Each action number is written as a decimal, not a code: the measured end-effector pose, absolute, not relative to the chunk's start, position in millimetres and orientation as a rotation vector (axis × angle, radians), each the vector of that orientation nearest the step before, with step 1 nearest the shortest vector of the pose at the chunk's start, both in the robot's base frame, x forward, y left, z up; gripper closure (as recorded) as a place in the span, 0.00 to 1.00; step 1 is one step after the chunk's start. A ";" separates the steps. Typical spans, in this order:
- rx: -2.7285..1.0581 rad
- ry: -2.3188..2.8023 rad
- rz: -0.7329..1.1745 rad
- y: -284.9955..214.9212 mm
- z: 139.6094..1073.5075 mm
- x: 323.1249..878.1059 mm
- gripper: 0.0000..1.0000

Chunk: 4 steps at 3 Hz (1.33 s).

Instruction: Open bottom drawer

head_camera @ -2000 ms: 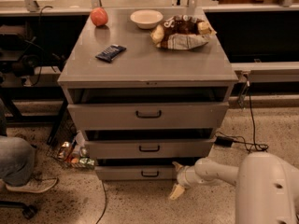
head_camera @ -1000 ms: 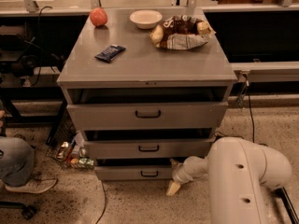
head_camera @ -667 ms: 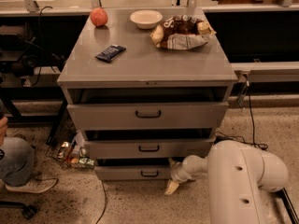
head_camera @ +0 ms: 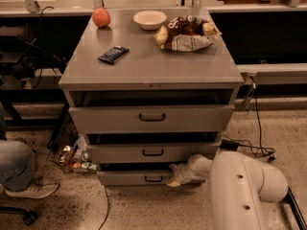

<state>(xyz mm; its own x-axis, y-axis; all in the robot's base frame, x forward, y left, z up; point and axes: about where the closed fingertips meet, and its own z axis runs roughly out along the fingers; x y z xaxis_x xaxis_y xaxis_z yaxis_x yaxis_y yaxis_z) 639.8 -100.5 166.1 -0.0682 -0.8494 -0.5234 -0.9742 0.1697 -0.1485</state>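
Gripper (head_camera: 174, 176) sits low at the right end of the bottom drawer (head_camera: 129, 178), right against its front panel. It is just right of the small black handle (head_camera: 153, 178), not clearly on it. The jaws are about half open and still closing, and don't hold anything yet. The arm (head_camera: 240, 186) comes in from near right, bent down to floor level because this drawer is the lowest of three.

The bottom drawer is under the middle drawer (head_camera: 153, 152) and the top drawer (head_camera: 152, 117). It looks barely out, if at all; a dark gap shows above its front.

Judgement: approach/grasp stage, pull not yet done.

On the tabletop (head_camera: 158, 68) are an apple (head_camera: 101, 17), bowl (head_camera: 150, 19), chip bag (head_camera: 186, 33) and snack bar (head_camera: 113, 54), none in the way. Floor clutter (head_camera: 74, 159) lies left of the cabinet.
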 end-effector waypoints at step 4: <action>-1.650 1.955 0.440 -109.0 170.2 595.5 1.00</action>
<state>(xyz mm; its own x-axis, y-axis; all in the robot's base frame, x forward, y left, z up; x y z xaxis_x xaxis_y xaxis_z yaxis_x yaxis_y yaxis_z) 595.5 -109.0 170.2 -0.1052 -0.7997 -0.5911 -0.9759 0.1973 -0.0931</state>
